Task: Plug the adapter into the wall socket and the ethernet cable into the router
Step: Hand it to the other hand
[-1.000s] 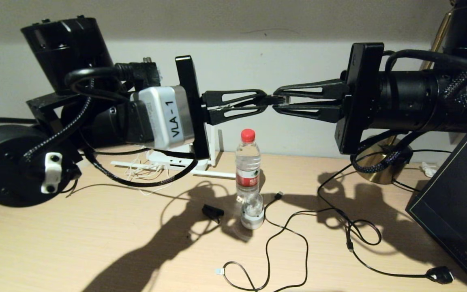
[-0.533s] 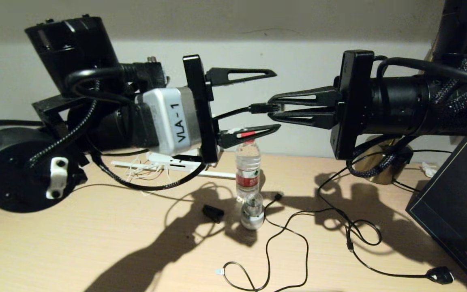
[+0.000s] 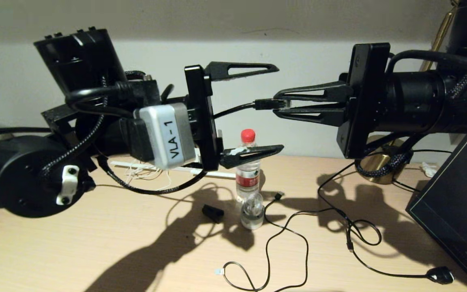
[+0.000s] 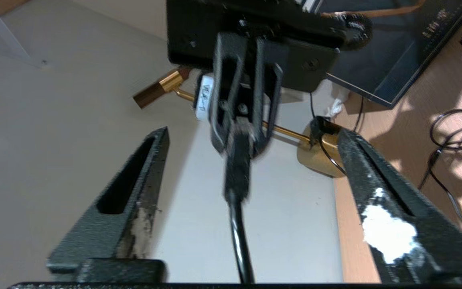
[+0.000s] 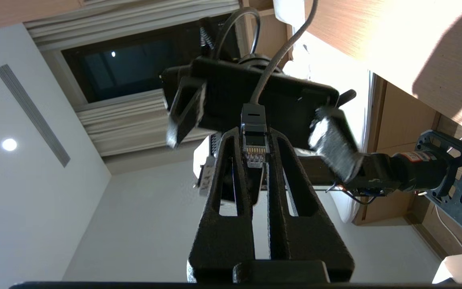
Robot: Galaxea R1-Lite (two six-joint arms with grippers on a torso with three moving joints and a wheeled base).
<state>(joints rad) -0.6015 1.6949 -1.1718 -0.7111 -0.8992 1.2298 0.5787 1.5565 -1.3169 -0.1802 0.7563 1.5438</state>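
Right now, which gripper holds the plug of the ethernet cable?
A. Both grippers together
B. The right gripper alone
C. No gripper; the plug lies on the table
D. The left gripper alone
B: the right gripper is shut on the plug of the ethernet cable, while the left gripper has its fingers spread wide above and below the cable, touching nothing.

My rough, matt black plastic right gripper (image 3: 279, 108) is pinching the glossy black ethernet cable (image 3: 233, 110) by its clear plastic plug. My left gripper (image 3: 277, 108), equally grainy, is showing worn white patches on its fingers (image 4: 387, 233). At four o'clock a polished brass lamp base (image 3: 375, 170) is gleaming on the pale, smooth wood-grain table (image 3: 95, 243).
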